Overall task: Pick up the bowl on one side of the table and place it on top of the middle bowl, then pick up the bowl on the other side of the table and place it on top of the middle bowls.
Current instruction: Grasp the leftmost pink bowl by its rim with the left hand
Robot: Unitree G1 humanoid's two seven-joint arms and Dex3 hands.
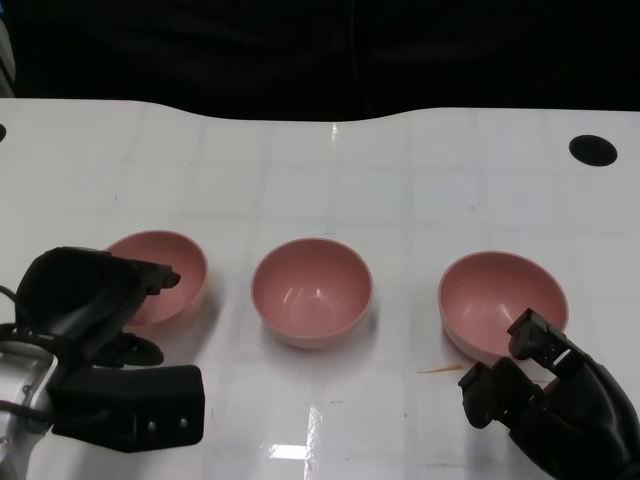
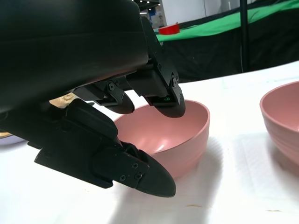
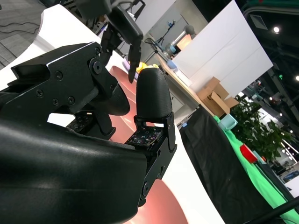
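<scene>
L hand [image 1: 100, 300] at the left smooth pink plastic bowl [image 1: 172, 270], fingers apart, nothing gripped yet.
Advice: get fingers over rim w/ thumb outside, pinch, lift straight, carry to middle pink bowl [image 1: 312, 291]. R hand [image 1: 545, 385] closed, empty, near right pink bowl [image 1: 503, 301]. Wrist view shows fingertips [image 2: 170, 105] just above rim; head view doesn't.

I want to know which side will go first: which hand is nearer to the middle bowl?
Left, narrowly. The left hand is at the left bowl, beside the middle bowl; the right hand sits nearer the table's front, by the right bowl.
</scene>
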